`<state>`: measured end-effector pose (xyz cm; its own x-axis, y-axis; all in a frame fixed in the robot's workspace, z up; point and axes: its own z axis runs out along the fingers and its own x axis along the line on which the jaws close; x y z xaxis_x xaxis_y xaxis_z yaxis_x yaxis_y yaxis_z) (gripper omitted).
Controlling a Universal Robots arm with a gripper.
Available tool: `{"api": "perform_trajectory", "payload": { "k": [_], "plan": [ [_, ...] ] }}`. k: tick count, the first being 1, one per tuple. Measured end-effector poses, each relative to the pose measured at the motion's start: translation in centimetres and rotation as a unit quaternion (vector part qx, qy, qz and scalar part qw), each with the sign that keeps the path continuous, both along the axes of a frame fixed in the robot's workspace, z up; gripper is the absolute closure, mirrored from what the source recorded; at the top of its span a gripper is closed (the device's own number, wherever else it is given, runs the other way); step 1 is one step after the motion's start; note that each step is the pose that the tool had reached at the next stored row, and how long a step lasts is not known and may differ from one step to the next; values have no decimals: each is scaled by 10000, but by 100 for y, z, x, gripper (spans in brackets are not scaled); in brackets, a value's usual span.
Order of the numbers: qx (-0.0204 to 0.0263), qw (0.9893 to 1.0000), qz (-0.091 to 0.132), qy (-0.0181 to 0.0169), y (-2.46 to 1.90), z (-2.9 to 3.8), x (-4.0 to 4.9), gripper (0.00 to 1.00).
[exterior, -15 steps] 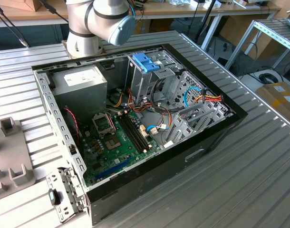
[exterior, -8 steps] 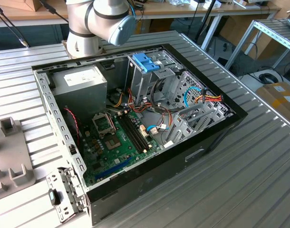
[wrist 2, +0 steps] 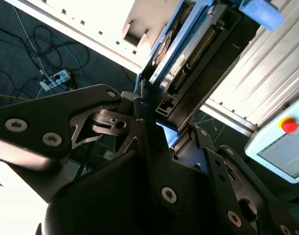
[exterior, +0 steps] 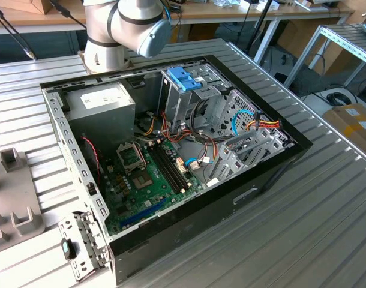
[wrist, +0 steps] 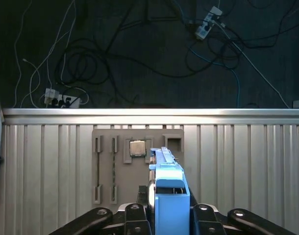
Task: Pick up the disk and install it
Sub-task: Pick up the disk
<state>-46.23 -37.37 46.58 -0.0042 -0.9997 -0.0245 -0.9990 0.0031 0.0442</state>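
Observation:
My gripper point(wrist 2: 154, 120) is shut on the disk point(wrist 2: 188, 54), which I see edge-on, a dark metal slab with a connector row and a light blue frame. In the first wrist view the disk's light blue frame point(wrist: 170, 188) stands between the black fingers point(wrist: 135, 220), over a grey fixture plate point(wrist: 105, 166) with slots. The disk's far end does not touch that plate. In the exterior view the open computer case point(exterior: 255, 192) lies on the ribbed metal table point(exterior: 327, 228), and its drive cage carries a blue handle point(exterior: 184, 78).
A small square chip point(wrist: 137, 148) sits in the fixture plate. Inside the case are a grey power-supply box point(exterior: 102, 102), a green motherboard point(exterior: 147, 180) and loose cables point(exterior: 255, 123). Beyond the table edge point(wrist: 149, 112), cables lie on the floor. A panel with a red button point(wrist 2: 289, 125) is nearby.

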Motion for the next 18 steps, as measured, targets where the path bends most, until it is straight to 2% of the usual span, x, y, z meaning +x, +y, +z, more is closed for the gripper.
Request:
{"api": "perform_trajectory", "payload": {
  "k": [9,18],
  "plan": [
    [0,10000,0,0,-59,0,1,63],
    [0,10000,0,0,-95,0,2,63]
  ]
}}
